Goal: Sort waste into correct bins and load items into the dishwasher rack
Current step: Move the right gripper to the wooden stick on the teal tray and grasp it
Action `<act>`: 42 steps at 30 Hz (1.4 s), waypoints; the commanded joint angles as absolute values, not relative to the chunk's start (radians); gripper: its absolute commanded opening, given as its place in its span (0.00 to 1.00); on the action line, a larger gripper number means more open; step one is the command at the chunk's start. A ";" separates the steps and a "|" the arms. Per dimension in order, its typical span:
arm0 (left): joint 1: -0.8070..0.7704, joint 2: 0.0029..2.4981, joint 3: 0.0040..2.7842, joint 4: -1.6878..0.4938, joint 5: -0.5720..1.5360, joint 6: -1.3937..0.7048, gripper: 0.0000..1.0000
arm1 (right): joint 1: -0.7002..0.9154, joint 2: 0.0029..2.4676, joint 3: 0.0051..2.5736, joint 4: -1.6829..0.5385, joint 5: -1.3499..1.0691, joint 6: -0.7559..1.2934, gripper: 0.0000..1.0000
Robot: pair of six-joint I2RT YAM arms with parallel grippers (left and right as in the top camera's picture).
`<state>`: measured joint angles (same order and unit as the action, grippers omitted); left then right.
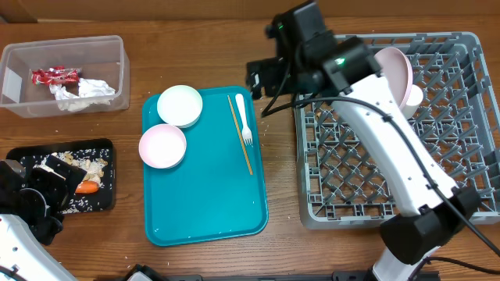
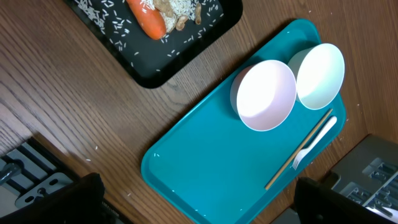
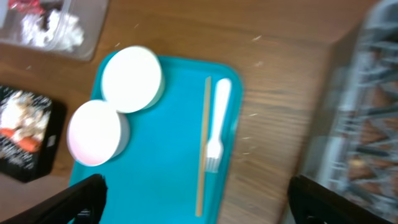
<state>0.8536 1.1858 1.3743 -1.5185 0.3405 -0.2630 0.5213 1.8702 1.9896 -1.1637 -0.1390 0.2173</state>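
Observation:
On the teal tray lie a white bowl, a pink bowl, a white fork and thin chopsticks. A pale pink plate stands on edge in the grey dishwasher rack, with a small white cup beside it. The clear tub holds a red wrapper and a crumpled napkin. The black tray holds a carrot piece and rice scraps. My right gripper hangs open and empty high above the fork. My left gripper is open over the black tray.
Rice grains are scattered on the wood around the black tray. The rack's corner shows at the right of the left wrist view. Bare wood separates the teal tray from the rack.

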 commanded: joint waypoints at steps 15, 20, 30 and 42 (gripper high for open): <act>0.857 1.189 1.369 -1.517 0.356 -0.277 1.00 | 0.679 2.224 1.884 -1.102 -0.178 0.365 0.56; 0.857 1.189 1.369 -1.517 0.355 -0.277 1.00 | 0.688 2.271 1.884 -1.144 -0.171 0.398 0.52; 0.857 1.189 1.369 -1.517 0.355 -0.277 1.00 | 0.688 2.300 1.872 -1.182 -0.158 0.420 0.51; 0.857 1.189 1.369 -1.517 0.356 -0.277 1.00 | 0.688 2.300 1.768 -1.094 -0.159 0.443 0.47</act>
